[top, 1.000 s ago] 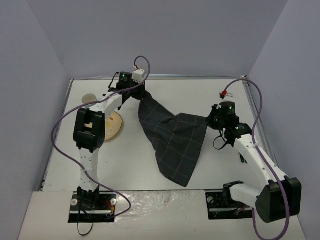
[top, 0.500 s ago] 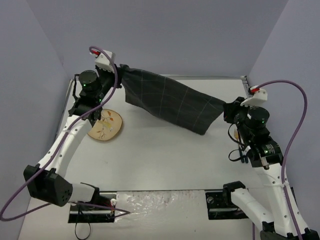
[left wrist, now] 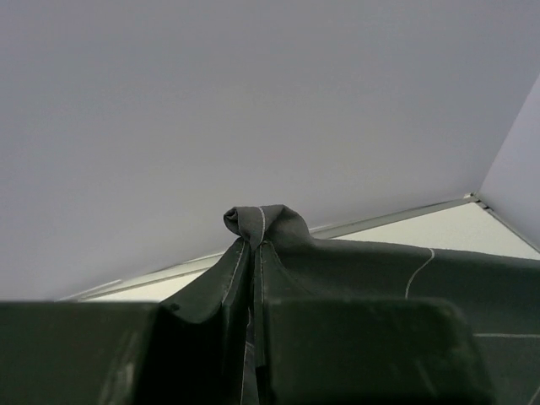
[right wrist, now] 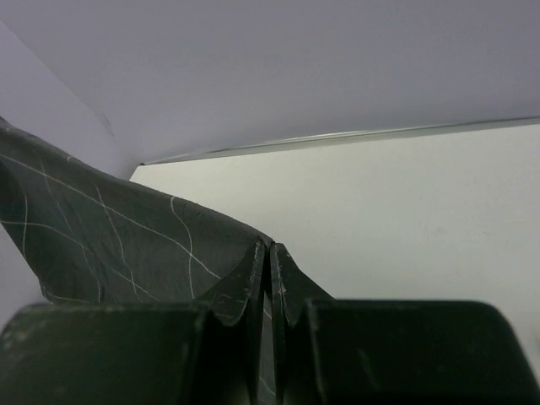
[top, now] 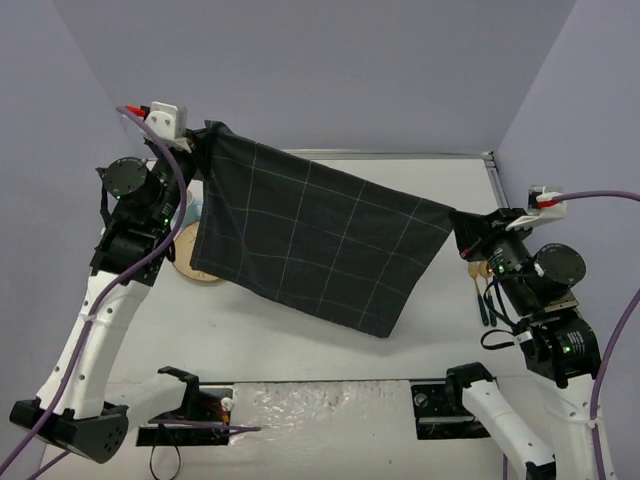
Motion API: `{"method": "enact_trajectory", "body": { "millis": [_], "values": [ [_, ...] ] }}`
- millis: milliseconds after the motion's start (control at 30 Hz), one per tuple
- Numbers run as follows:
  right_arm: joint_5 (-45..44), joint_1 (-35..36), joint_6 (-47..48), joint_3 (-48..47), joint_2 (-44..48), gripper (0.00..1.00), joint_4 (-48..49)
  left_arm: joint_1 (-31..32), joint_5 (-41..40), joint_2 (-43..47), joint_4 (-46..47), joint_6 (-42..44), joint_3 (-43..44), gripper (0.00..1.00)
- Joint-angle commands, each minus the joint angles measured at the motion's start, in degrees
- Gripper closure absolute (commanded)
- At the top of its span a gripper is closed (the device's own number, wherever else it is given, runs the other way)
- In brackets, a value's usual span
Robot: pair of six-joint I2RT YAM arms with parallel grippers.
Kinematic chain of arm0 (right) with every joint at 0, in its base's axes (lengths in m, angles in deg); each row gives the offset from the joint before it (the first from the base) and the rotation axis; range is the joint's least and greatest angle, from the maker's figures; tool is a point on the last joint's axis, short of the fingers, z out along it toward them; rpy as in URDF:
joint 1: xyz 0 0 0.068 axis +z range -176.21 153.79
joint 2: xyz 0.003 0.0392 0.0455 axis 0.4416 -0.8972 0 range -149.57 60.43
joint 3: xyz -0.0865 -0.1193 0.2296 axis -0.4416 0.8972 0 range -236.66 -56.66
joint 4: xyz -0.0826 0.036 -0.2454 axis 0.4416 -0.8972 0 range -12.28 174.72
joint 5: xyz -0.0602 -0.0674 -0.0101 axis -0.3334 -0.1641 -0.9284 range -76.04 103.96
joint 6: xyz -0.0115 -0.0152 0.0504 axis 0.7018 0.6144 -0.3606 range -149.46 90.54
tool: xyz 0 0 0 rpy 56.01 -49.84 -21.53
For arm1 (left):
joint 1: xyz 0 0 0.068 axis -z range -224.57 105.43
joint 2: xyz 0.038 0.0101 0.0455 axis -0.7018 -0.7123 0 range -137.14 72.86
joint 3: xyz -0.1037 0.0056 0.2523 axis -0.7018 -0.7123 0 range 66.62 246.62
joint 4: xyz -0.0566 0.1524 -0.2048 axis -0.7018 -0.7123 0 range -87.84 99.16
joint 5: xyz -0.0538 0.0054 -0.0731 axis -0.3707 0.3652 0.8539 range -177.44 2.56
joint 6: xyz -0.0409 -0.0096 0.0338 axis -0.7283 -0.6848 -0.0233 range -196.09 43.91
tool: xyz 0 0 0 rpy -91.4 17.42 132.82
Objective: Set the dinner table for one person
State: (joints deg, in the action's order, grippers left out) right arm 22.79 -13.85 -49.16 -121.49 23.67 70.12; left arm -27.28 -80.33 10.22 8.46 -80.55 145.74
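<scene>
The left fingers (top: 200, 138) are clamped shut on one top corner of the dark checked cloth (top: 310, 240). In the left wrist view, a small bunched tuft of that corner sticks up just past the tips of the left fingers (left wrist: 256, 316). The right fingers (top: 462, 228) are pinched tight on the opposite top corner, and in the right wrist view the fabric stretches away to the left of the right fingers (right wrist: 272, 304).

Between the two pairs of fingers the cloth (right wrist: 101, 236) hangs spread out flat, its upper edge sloping down from the higher left fingers to the lower right fingers. Its pale grid lines show.

The white surface (top: 300, 345) lies below both pairs of fingers, with the cloth held up in the air above it.

A round wooden plate (top: 186, 266) sits on the surface beneath the left fingers, partly hidden behind the cloth's lower left edge. A few pieces of cutlery (top: 482, 295) lie on the surface just below the right fingers; their kinds are too small to tell.
</scene>
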Motion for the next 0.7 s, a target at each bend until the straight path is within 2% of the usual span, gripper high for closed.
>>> {"method": "enact_trajectory", "body": {
  "millis": [0,300,433,667],
  "values": [
    [-2.07,-0.23,-6.17,3.30,-5.95,1.00,2.68,-0.33,0.44,-12.83,1.15,1.05,4.34,1.00],
    [-19.65,-1.25,-9.74,14.16,-21.40,1.00,5.36,2.24,1.88,-41.17,4.49,-0.93,11.06,1.00],
    [-20.79,-3.92,-9.13,15.52,-29.49,1.00,8.81,3.88,0.71,-52.73,1.60,-0.39,18.88,1.00],
    [-21.93,-8.70,-6.51,10.92,-42.91,1.00,13.77,3.38,-5.31,-62.34,0.79,-6.27,27.42,1.00]
  ]
}}
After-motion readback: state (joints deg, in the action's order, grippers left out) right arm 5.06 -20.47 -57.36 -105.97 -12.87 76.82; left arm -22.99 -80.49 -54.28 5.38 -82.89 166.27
